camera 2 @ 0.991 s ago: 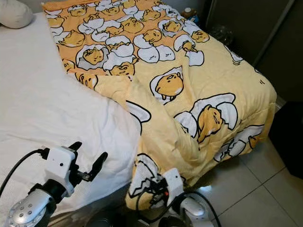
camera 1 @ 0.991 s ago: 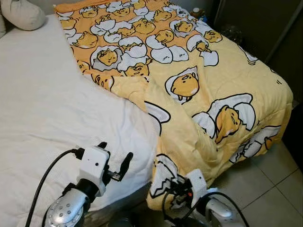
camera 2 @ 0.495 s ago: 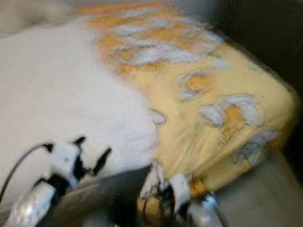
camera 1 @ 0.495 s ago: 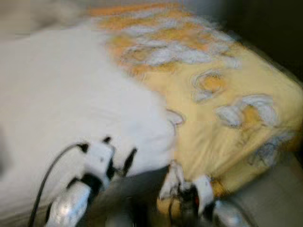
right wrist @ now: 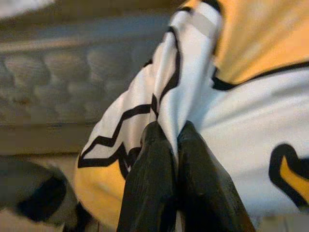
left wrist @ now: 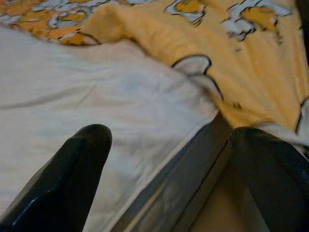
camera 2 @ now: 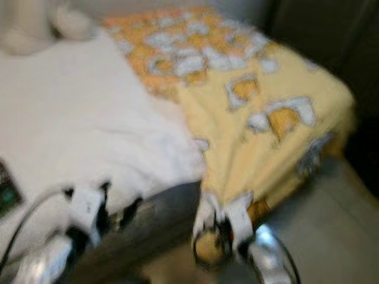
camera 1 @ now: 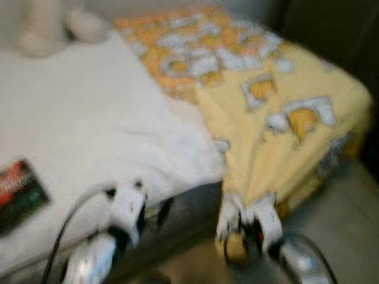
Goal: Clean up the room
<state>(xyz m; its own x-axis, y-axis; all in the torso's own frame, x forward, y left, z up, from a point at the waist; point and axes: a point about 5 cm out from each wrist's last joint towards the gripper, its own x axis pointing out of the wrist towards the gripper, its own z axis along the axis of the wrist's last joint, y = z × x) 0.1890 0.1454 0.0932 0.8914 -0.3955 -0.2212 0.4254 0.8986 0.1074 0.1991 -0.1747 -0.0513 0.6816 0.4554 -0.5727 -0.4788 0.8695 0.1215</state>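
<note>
A yellow blanket (camera 1: 278,118) printed with egg cartoons covers the right part of the bed and hangs over its near corner. My right gripper (right wrist: 171,133) is shut on the blanket's hanging corner (right wrist: 193,77), low in front of the mattress side, also seen as the right gripper (camera 1: 240,222) in the blurred left eye view. My left gripper (left wrist: 171,140) is open with nothing between its fingers, held over the bare white sheet (camera 1: 89,118) at the bed's near edge. The head views are blurred.
Pale pillows (camera 1: 53,26) lie at the head of the bed. A dark flat packet (camera 1: 18,192) with red and green print rests on the sheet at the left. Tiled floor (camera 1: 349,219) runs along the bed's right side, with dark furniture (camera 1: 331,35) beyond.
The whole picture has shifted and stays blurred, so the camera moved; the dark packet has come into view. The right gripper still holds the blanket corner and the left stays open.
</note>
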